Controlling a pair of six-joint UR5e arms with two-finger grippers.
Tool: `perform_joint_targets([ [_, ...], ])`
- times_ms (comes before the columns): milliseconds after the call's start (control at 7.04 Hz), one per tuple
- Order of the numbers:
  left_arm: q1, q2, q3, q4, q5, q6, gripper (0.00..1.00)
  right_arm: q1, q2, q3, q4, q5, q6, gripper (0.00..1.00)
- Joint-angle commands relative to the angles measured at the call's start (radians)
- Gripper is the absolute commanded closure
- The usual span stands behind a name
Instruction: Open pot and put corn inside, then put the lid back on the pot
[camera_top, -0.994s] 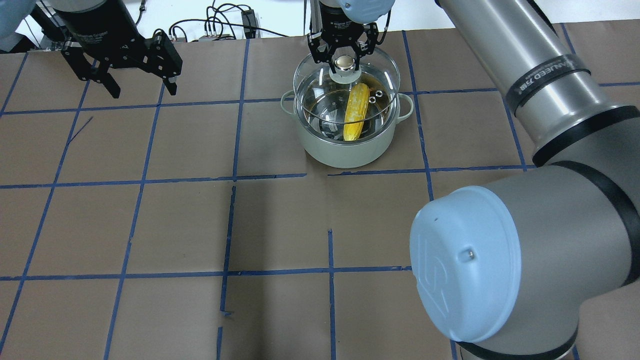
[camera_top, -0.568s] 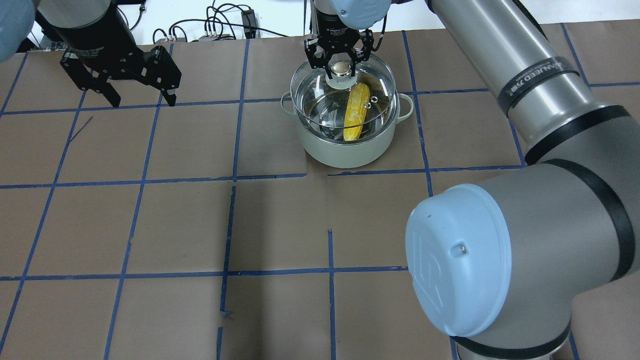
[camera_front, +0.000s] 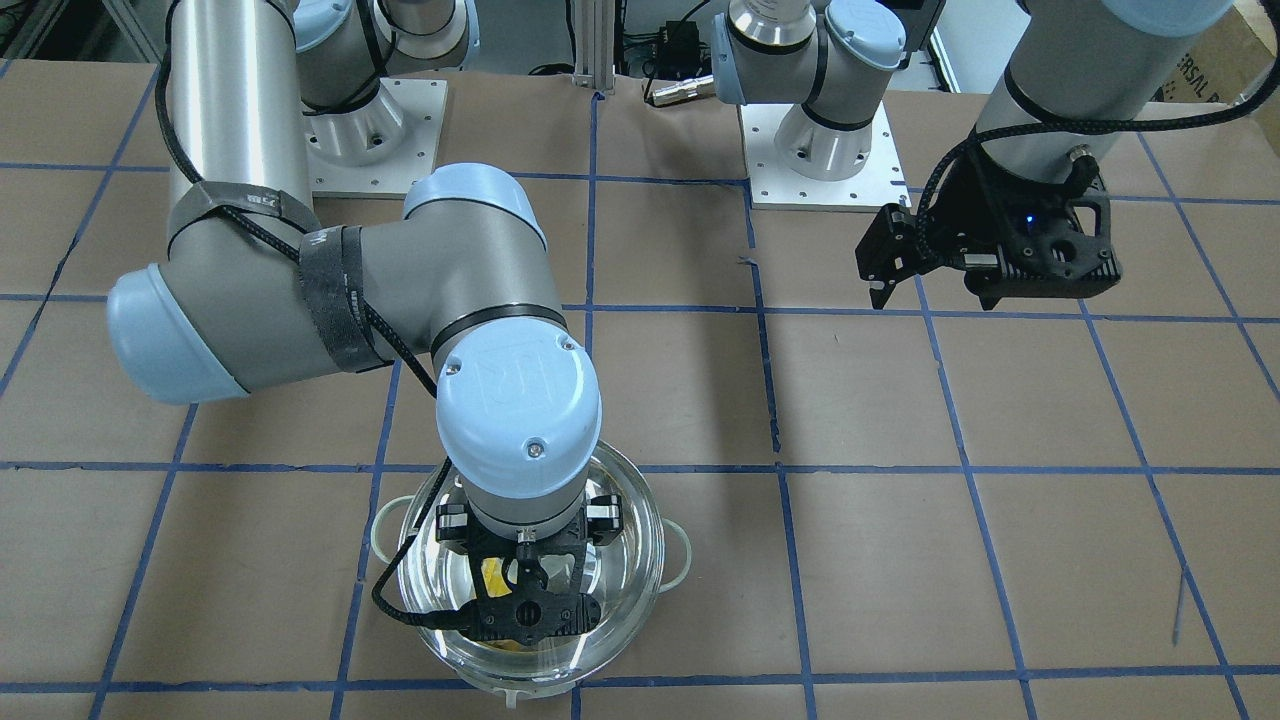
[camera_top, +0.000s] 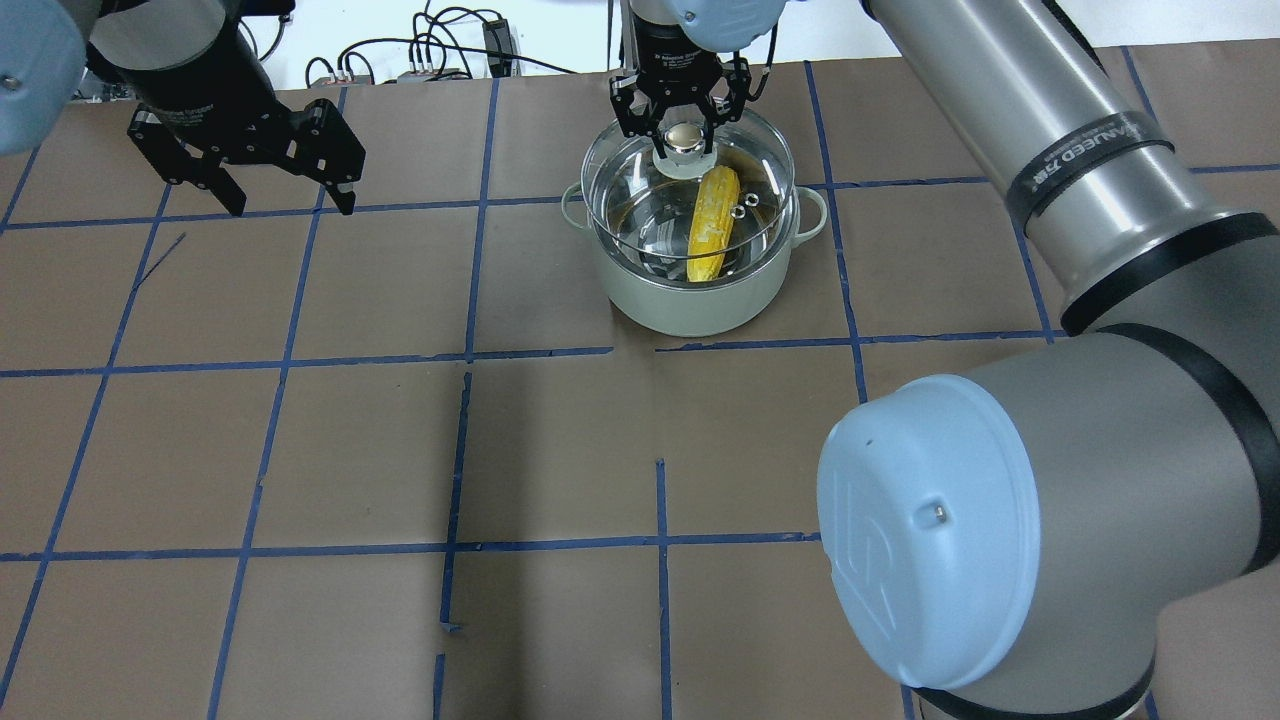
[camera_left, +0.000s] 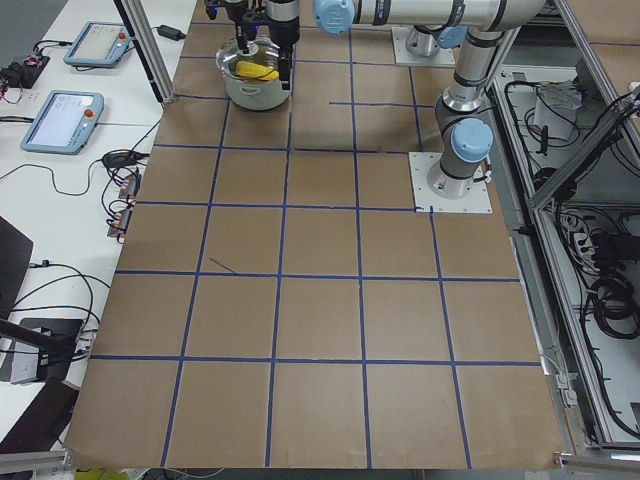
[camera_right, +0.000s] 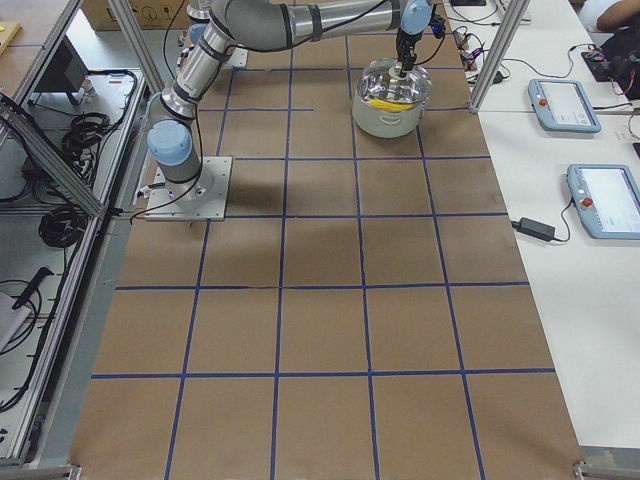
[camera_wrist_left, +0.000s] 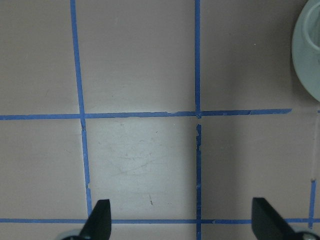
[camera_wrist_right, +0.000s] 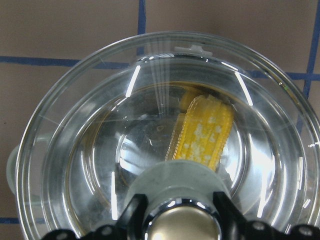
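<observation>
Two steps look done: the pot (camera_top: 690, 300) is open no longer to the corn (camera_top: 712, 222), which lies inside it on the steel floor. We log the lid (camera_top: 640, 170) as the only thing that moved. A second ago it hung about as high over the pot; now it has only shifted slightly sideways, and its glass edge nearly matches the pot's rim. We cannot tell whether glass touches steel all round. We judge the closing step nearly finished, with release and retreat left.

The right gripper (camera_top: 683, 133) stands straight above the pot's centre, fingers closed against both sides of the knob (camera_wrist_right: 182, 220) and carrying the lid by it.

The left gripper (camera_top: 291, 207) hangs well apart from the pot, off its left side, jaws spread wide with nothing between them. Its wrist view shows bare table (camera_wrist_left: 140, 165), with the pot only at the view's edge.

Corn's long axis runs across the pot floor from the robot's side to the operators' side, slightly skewed. The blunt end lies toward the operators' wall and the tapered end toward the robot's wall, as far as the glass lets us read it.
</observation>
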Motion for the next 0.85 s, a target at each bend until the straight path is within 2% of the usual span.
perform_joint_targets([
  [0,0.0,0.0,-0.002,0.001,-0.001,-0.001,0.0,-0.003,-0.031,0.05,0.003,0.004,-0.01,0.93],
  [284,0.001,0.0,-0.002,0.001,-0.002,0.0,0.0,-0.008,-0.075,0.166,-0.08,0.004,-0.014,0.93],
  [710,-0.001,0.0,-0.002,0.001,-0.002,-0.001,0.0,-0.009,-0.077,0.156,-0.1,0.007,-0.009,0.93],
])
